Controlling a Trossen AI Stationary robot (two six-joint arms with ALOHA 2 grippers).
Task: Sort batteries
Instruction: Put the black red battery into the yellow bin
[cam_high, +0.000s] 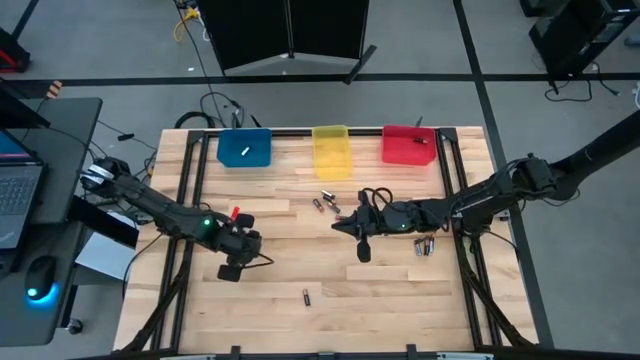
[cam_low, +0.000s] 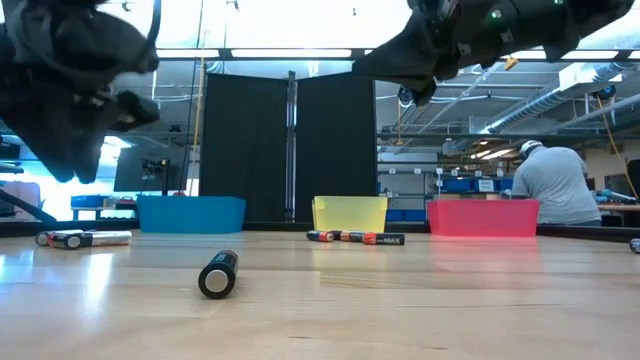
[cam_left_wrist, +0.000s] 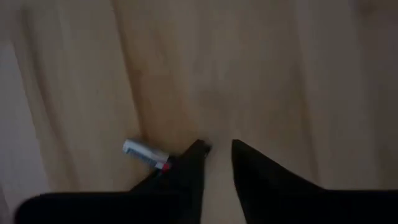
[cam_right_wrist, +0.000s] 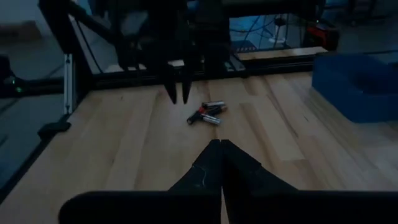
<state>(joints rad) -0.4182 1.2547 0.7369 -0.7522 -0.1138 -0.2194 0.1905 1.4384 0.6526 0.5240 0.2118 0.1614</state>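
I see my left gripper (cam_left_wrist: 216, 148) hanging above the table (cam_high: 300, 270), fingers narrowly parted, holding nothing; a battery (cam_left_wrist: 147, 154) lies at its nine o'clock. My right gripper (cam_right_wrist: 221, 144) is closed and empty.

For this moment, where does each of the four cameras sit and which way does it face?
High: overhead, straight down on the table, both arms, three bins.
Low: table height, level towards the bins; arms overhead.
Left wrist: down past the left gripper, jaws parted, a battery beside.
Right wrist: across at the left arm; right gripper shut.
Shared: high and right wrist show the left gripper.
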